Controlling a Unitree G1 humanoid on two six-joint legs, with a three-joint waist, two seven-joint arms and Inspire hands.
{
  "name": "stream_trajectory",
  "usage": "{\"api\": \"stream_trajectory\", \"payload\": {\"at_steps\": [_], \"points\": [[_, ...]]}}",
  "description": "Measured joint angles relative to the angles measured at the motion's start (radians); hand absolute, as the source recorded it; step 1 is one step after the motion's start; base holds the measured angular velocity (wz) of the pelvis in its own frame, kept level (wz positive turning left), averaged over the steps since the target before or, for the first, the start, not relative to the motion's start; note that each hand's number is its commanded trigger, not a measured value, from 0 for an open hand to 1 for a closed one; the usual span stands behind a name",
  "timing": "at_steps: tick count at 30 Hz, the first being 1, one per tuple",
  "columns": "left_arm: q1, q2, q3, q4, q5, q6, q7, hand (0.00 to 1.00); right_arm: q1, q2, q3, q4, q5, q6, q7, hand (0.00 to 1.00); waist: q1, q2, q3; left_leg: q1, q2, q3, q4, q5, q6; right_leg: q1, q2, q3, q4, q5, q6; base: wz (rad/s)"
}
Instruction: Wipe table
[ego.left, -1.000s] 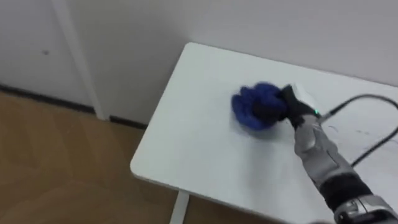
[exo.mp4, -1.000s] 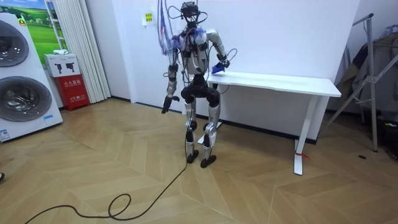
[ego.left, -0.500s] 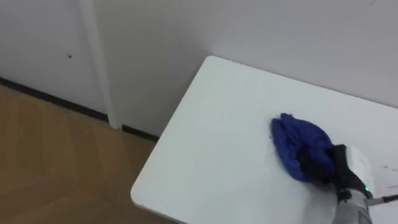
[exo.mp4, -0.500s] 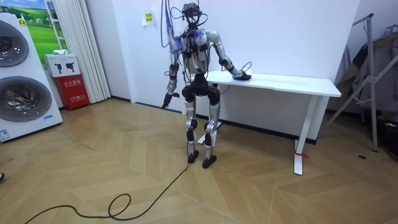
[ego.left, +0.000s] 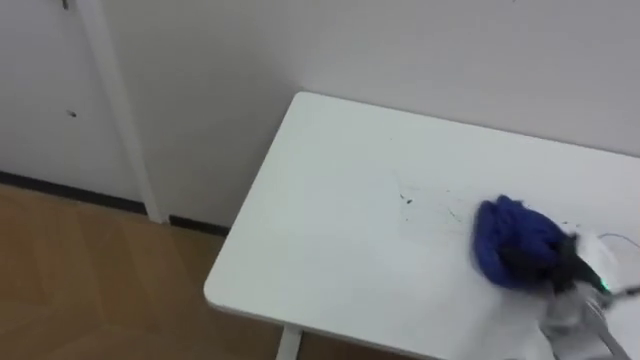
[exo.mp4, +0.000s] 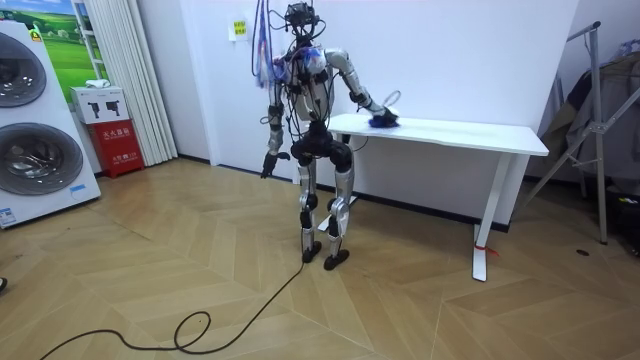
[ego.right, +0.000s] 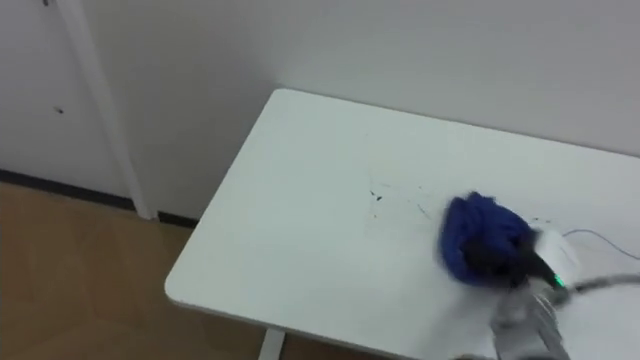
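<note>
Blue cloth (ego.left: 515, 252) is lying bunched on the white table (ego.left: 330, 230), toward our right side. We are gripping it with our right hand (ego.left: 548, 266), whose dark fingers are curled down into the wad. Our left hand (exo.mp4: 267, 166) is hanging by the hip in the room view. Dark scribble marks (ego.left: 407, 199) are sitting just left of the cloth, apart from it. We are judging two risks. Because the cloth is balled up, little of it is meeting the surface, so a stroke could skirt the marks. If the fabric drags, it could also pull free of the fingers.
</note>
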Motion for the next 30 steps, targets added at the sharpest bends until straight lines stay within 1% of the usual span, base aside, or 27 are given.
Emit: {"api": "stream_trajectory", "payload": {"at_steps": [1,2,3,4,6,7,8,9,10,11,12,13,14,15,16,17,18,19,20,22,24,25,26,27,28,29,30], "points": [[-0.011,0.006,-0.011,0.007,-0.016,0.006,-0.012,0.00,-0.066,0.022,0.038,-0.008,-0.036,-0.015,0.033,1.00,0.005,-0.007,0.0151,-0.017,0.001,-0.021,0.009,0.001,-0.002,-0.007,0.001,-0.019,-0.010,0.002,-0.004,0.47],[-0.031,0.006,-0.031,0.009,-0.016,0.010,-0.017,0.00,-0.106,0.024,0.053,-0.007,-0.059,-0.034,0.056,1.00,0.023,-0.015,0.0167,-0.028,0.000,-0.038,0.010,0.010,-0.008,-0.014,0.000,-0.037,-0.023,0.000,-0.007,0.62],[-0.033,0.006,-0.043,0.008,-0.016,0.010,-0.020,0.00,-0.122,0.024,0.061,-0.007,-0.063,-0.037,0.066,1.00,0.038,-0.017,0.0163,-0.029,-0.002,-0.044,0.005,0.014,-0.007,-0.016,0.000,-0.042,-0.024,-0.004,-0.006,0.52],[-0.027,0.006,-0.059,0.005,-0.019,0.010,-0.026,0.00,-0.140,0.025,0.078,-0.004,-0.064,-0.040,0.076,1.00,0.065,-0.015,0.0172,-0.025,-0.003,-0.054,0.001,0.018,-0.006,-0.010,-0.001,-0.055,-0.030,-0.009,-0.007,0.46],[0.008,0.007,-0.062,-0.003,-0.030,0.017,-0.032,0.00,-0.129,0.026,0.078,-0.007,-0.065,-0.054,0.084,1.00,0.068,-0.018,0.0159,-0.026,-0.006,-0.081,0.001,0.019,-0.006,0.010,-0.001,-0.081,-0.045,-0.010,-0.005,0.52],[0.025,0.007,-0.061,-0.005,-0.032,0.025,-0.034,0.00,-0.091,0.020,0.075,0.001,-0.065,-0.060,0.082,1.00,0.059,-0.020,0.0140,-0.024,-0.007,-0.088,0.001,0.019,-0.006,0.025,-0.002,-0.089,-0.057,-0.009,-0.003,0.67],[0.032,0.007,-0.057,-0.002,-0.032,0.029,-0.034,0.00,-0.028,0.015,0.051,0.024,-0.052,-0.085,0.061,1.00,0.048,-0.018,0.0152,-0.018,-0.009,-0.101,0.002,0.019,-0.006,0.039,-0.003,-0.090,-0.059,-0.009,-0.002,0.71],[0.036,0.006,-0.054,-0.002,-0.033,0.028,-0.034,0.00,0.010,0.016,0.021,0.017,-0.026,-0.123,0.035,1.00,0.039,-0.017,0.0146,-0.013,-0.011,-0.100,0.002,0.019,-0.006,0.045,-0.005,-0.088,-0.059,-0.011,0.002,0.69],[0.044,0.005,-0.053,-0.003,-0.031,0.026,-0.033,0.00,0.072,0.015,-0.011,0.019,-0.013,-0.184,-0.012,1.00,0.013,-0.012,0.0107,-0.002,-0.014,-0.081,0.002,0.019,-0.006,0.061,-0.010,-0.083,-0.057,-0.016,0.008,0.59],[0.046,0.006,-0.050,-0.003,-0.030,0.020,-0.032,0.00,0.126,0.016,-0.037,0.022,0.009,-0.235,-0.059,1.00,-0.013,-0.010,0.0084,0.013,-0.016,-0.057,0.000,0.019,-0.006,0.079,-0.014,-0.071,-0.056,-0.020,0.016,0.51],[0.046,0.007,-0.049,-0.003,-0.028,0.016,-0.030,0.00,0.154,0.014,-0.051,0.022,0.014,-0.256,-0.086,1.00,-0.027,-0.010,0.0061,0.019,-0.017,-0.046,-0.002,0.019,-0.006,0.087,-0.015,-0.058,-0.056,-0.023,0.019,0.34],[0.047,0.008,-0.039,-0.005,-0.026,0.003,-0.029,0.00,0.208,0.012,-0.087,0.022,0.028,-0.282,-0.132,1.00,-0.052,-0.015,-0.0035,0.027,-0.019,-0.027,-0.009,0.019,-0.006,0.094,-0.018,-0.033,-0.055,-0.027,0.026,0.10],[0.053,0.007,-0.019,-0.006,-0.021,-0.006,-0.028,0.00,0.261,0.011,-0.143,0.022,0.029,-0.296,-0.168,1.00,-0.074,-0.018,-0.0138,0.031,-0.019,-0.014,-0.013,0.019,-0.006,0.095,-0.018,-0.018,-0.055,-0.028,0.027,-0.03],[0.053,0.007,-0.010,-0.012,-0.010,-0.007,-0.028,0.00,0.285,0.010,-0.173,0.022,0.032,-0.300,-0.184,1.00,-0.084,-0.019,-0.0150,0.034,-0.019,-0.007,-0.013,0.019,-0.006,0.097,-0.019,-0.013,-0.054,-0.028,0.027,-0.24],[0.057,0.004,0.021,-0.027,0.019,-0.017,-0.027,0.00,0.335,0.002,-0.228,0.024,0.056,-0.306,-0.219,1.00,-0.103,-0.019,-0.0160,0.041,-0.019,0.012,-0.014,0.019,-0.005,0.101,-0.021,0.000,-0.053,-0.028,0.028,-0.37],[0.054,0.003,0.053,-0.027,0.041,-0.030,-0.023,0.00,0.389,-0.020,-0.273,0.034,0.092,-0.313,-0.251,1.00,-0.114,-0.017,-0.0179,0.049,-0.019,0.023,-0.014,0.016,-0.001,0.104,-0.022,0.010,-0.051,-0.028,0.029,-0.42],[0.056,0.004,0.062,-0.027,0.047,-0.037,-0.019,0.00,0.414,-0.034,-0.295,0.038,0.111,-0.313,-0.259,1.00,-0.121,-0.013,-0.0199,0.055,-0.018,0.026,-0.014,0.011,0.007,0.105,-0.022,0.014,-0.047,-0.031,0.034,-0.42],[0.059,0.004,0.075,-0.026,0.047,-0.041,-0.010,0.00,0.460,-0.057,-0.333,0.052,0.144,-0.313,-0.273,1.00,-0.141,-0.002,-0.0259,0.061,-0.013,0.025,-0.014,-0.017,0.021,0.104,-0.019,0.008,-0.023,-0.047,0.054,-0.29],[0.061,0.009,0.079,-0.024,0.048,-0.040,-0.009,0.00,0.497,-0.081,-0.371,0.077,0.172,-0.313,-0.283,1.00,-0.164,0.001,-0.0294,0.062,-0.010,0.031,0.001,-0.041,0.026,0.102,-0.023,-0.002,0.004,-0.063,0.059,-0.20],[0.062,0.018,0.076,-0.026,0.055,-0.048,-0.009,0.00,0.547,-0.105,-0.400,0.096,0.216,-0.308,-0.288,1.00,-0.188,0.006,-0.0327,0.061,0.003,0.036,0.047,-0.064,0.029,0.091,-0.024,-0.006,0.063,-0.070,0.062,-0.16],[0.053,0.024,0.072,-0.025,0.053,-0.050,-0.009,0.00,0.549,-0.108,-0.402,0.098,0.252,-0.286,-0.288,1.00,-0.183,0.007,-0.0319,0.050,0.023,0.076,0.084,-0.080,0.030,0.049,-0.042,-0.019,0.161,-0.082,0.074,-0.47],[0.040,0.024,0.072,-0.016,0.051,-0.054,-0.009,0.00,0.521,-0.097,-0.397,0.101,0.265,-0.256,-0.287,1.00,-0.175,0.010,-0.0311,0.027,0.040,0.096,0.120,-0.092,0.028,0.012,-0.079,-0.040,0.226,-0.092,0.075,-0.61],[0.016,0.030,0.059,-0.002,0.045,-0.060,-0.007,0.00,0.481,-0.075,-0.394,0.107,0.278,-0.219,-0.288,1.00,-0.156,0.018,-0.0294,0.002,0.069,0.118,0.158,-0.105,0.023,-0.016,-0.124,-0.055,0.286,-0.108,0.080,-0.60],[0.006,0.035,0.049,0.004,0.042,-0.065,-0.005,0.00,0.457,-0.063,-0.392,0.108,0.278,-0.198,-0.288,1.00,-0.142,0.019,-0.0288,-0.007,0.080,0.127,0.169,-0.108,0.018,-0.024,-0.146,-0.060,0.303,-0.111,0.081,-0.74],[-0.028,0.054,0.017,0.031,0.032,-0.080,-0.003,0.00,0.403,-0.044,-0.362,0.111,0.279,-0.142,-0.288,1.00,-0.094,0.022,-0.0254,-0.036,0.113,0.150,0.203,-0.117,0.004,-0.043,-0.189,-0.057,0.312,-0.109,0.084,-0.94],[-0.064,0.079,-0.021,0.060,0.011,-0.091,-0.004,0.00,0.342,-0.028,-0.290,0.110,0.281,-0.101,-0.286,1.00,-0.051,0.021,-0.0222,-0.077,0.156,0.171,0.241,-0.130,-0.019,-0.063,-0.226,-0.061,0.304,-0.102,0.095,-0.94],[-0.077,0.090,-0.036,0.071,0.009,-0.094,-0.005,0.00,0.308,-0.018,-0.252,0.109,0.279,-0.087,-0.280,1.00,-0.036,0.020,-0.0197,-0.099,0.175,0.173,0.261,-0.134,-0.026,-0.071,-0.242,-0.063,0.292,-0.096,0.103,-0.86]]}}
